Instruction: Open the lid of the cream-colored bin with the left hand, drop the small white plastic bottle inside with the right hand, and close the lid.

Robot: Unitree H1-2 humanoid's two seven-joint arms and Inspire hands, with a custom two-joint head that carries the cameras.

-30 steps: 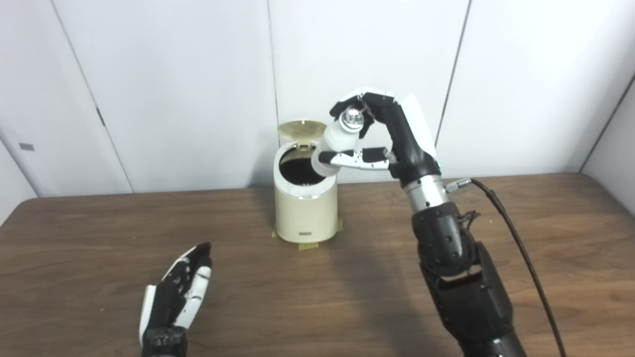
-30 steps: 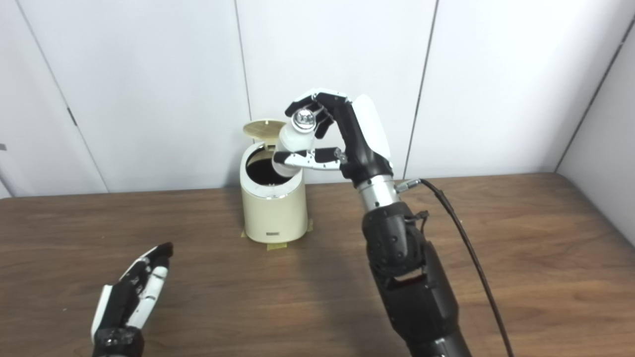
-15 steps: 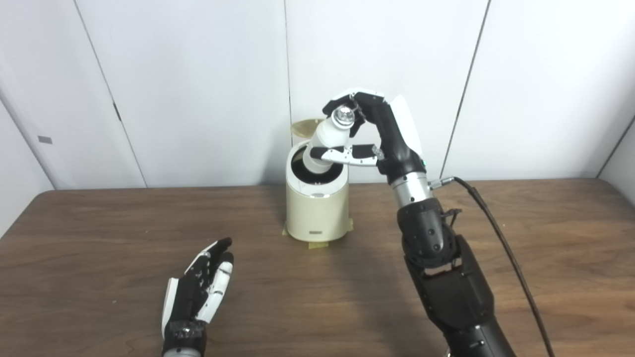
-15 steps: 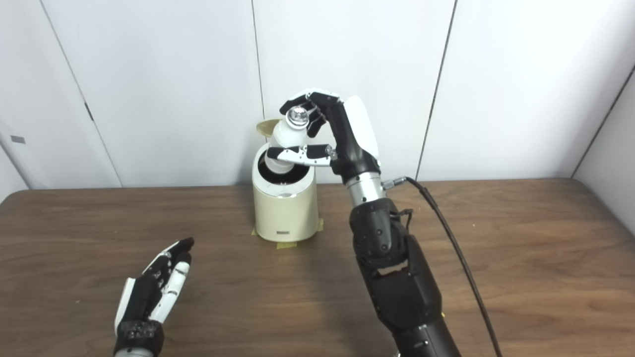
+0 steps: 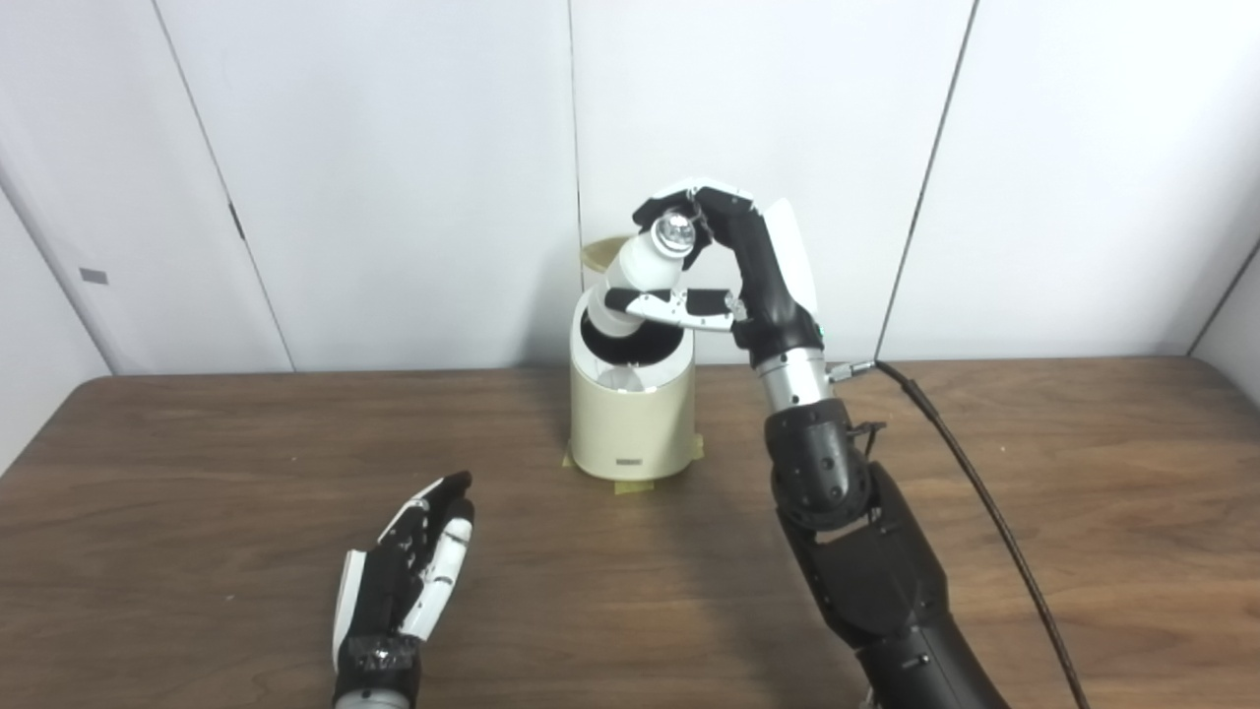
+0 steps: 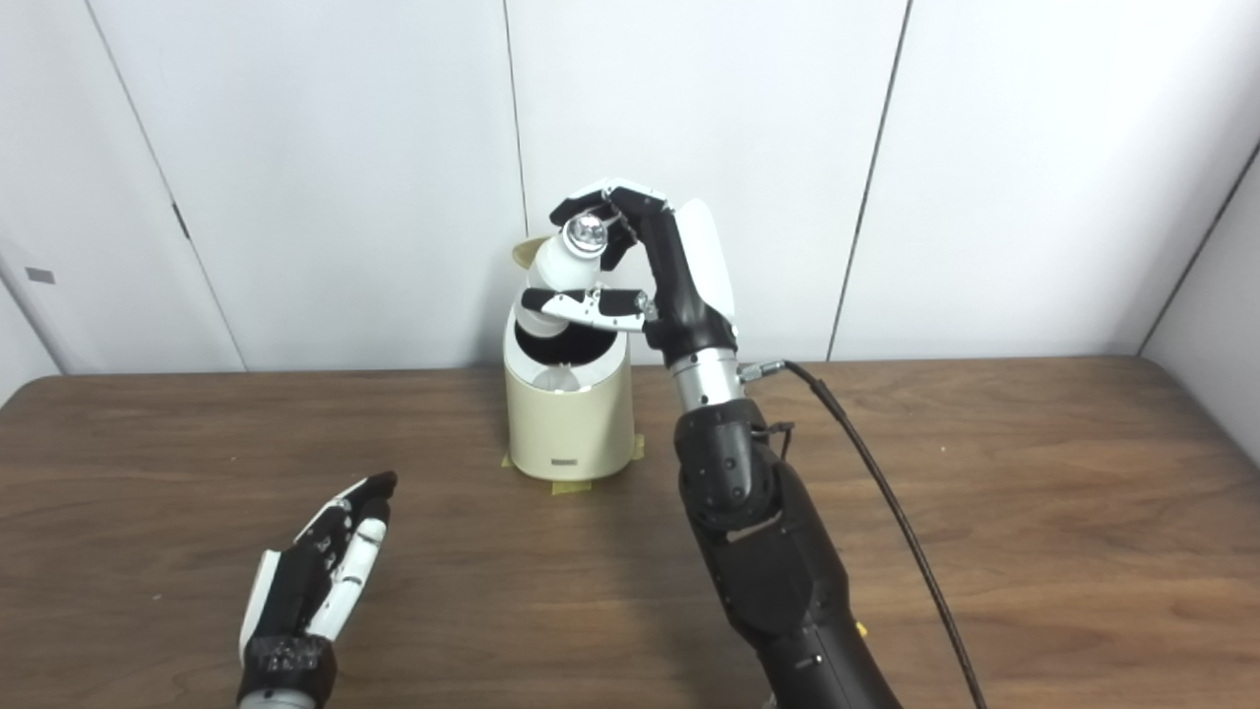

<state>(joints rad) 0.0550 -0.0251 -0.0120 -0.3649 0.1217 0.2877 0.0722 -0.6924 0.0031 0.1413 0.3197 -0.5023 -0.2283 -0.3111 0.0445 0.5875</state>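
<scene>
Broadly, the job looks about halfway done: the lid (image 5: 600, 256) of the bin (image 5: 633, 418) stands raised at the far side of the dark mouth, so the opening step is finished, while the drop and the closing remain. The table (image 5: 197, 512), brown wood grain, fills the near half of the scene, with plain white wall panels (image 5: 394, 167) behind it. The bin sits toward the far edge, near the middle, on bits of tape (image 5: 630, 484). The right hand (image 5: 724, 271) is raised just right of the bin with its fingers and thumb closed around the bottle (image 5: 635, 286), which hangs tilted, base down, right above the mouth and not yet let go. The left hand (image 5: 409, 576) rests low at the near left, fingers straight and slightly apart, holding nothing, well apart from the bin.
</scene>
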